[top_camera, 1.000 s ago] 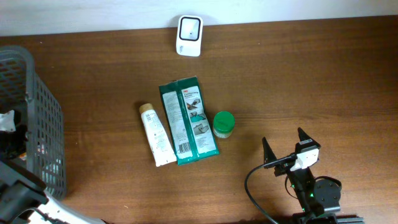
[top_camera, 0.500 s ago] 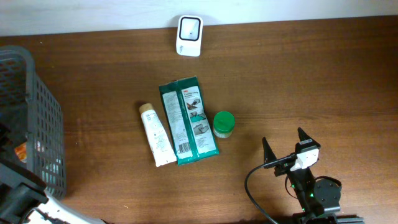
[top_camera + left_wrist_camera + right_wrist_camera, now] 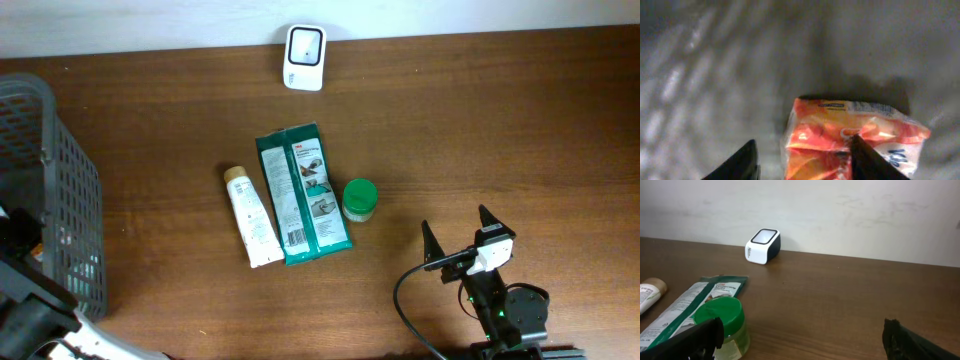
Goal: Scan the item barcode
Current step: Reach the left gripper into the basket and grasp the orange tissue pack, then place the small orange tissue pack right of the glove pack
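1. we are seeing the left gripper (image 3: 804, 145) with its fingers (image 3: 742, 162) standing apart. the orange packet (image 3: 840, 125) is lying between them, clear of one finger, so nothing is clamped.
2. the packet is resting on the grey floor of the basket (image 3: 60, 180).
3. the right gripper (image 3: 455, 222) is hanging wide open and empty above the table (image 3: 500, 120), near the green-lidded jar (image 3: 359, 199).
4. the scanner (image 3: 304, 44) is sitting at the table's far edge.

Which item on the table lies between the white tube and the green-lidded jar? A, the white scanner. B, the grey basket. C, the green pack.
C: the green pack lies flat with the white tube alongside one long edge and the green-lidded jar by the other.
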Motion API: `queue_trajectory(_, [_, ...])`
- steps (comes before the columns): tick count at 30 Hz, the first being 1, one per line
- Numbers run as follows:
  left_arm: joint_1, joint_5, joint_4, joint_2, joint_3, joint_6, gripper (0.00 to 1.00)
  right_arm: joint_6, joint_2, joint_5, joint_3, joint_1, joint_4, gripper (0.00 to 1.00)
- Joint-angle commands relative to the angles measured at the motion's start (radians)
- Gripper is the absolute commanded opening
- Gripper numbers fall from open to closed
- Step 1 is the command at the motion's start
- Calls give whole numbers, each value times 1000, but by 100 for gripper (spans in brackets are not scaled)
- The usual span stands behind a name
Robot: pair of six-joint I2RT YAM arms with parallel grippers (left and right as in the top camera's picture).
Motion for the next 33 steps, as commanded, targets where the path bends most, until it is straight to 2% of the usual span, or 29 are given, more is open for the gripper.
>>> queue_trajectory(1, [-4, 33, 31, 39, -55, 11, 44, 0, -6, -8, -7, -8, -4, 98])
queue_trajectory(4, [-4, 140, 48, 40, -55, 11, 40, 0, -6, -8, -7, -8, -4, 98])
queue_trajectory(9, [-4, 139, 103, 47, -141, 11, 37, 0, -6, -8, -7, -8, -4, 98])
queue_trajectory(10, [-4, 139, 107, 47, -143, 11, 30, 0, -6, -8, -7, -8, -4, 98])
queue_trajectory(11, [-4, 139, 109, 46, -143, 11, 10, 0, -6, -8, -7, -8, -4, 98])
queue_trajectory(12, [-4, 140, 113, 46, -142, 11, 0, 0, -6, -8, -7, -8, -3, 98])
queue_trajectory(16, [-4, 146, 41, 37, -42, 11, 0, 0, -6, -8, -7, -8, -4, 98])
queue_trajectory(19, [-4, 153, -61, -22, 169, -69, 0, 0, -6, -8, -7, -8, -4, 98])
queue_trajectory(23, [-12, 248, -82, -183, 397, -179, 0, 0, -6, -8, -7, -8, -4, 98])
queue_trajectory(26, [-68, 259, -53, -320, 433, -193, 0, 0, -6, -8, -7, -8, -4, 98])
queue_trajectory(28, [-140, 261, -34, -407, 433, -219, 0, 0, -6, -8, -7, -8, -4, 98])
queue_trajectory(30, [-269, 301, -36, -460, 433, -218, 0, 0, -6, -8, -7, -8, -4, 99])
queue_trajectory(33, [-562, 299, -87, -456, 386, -184, 0, 0, -6, -8, -7, -8, -4, 98])
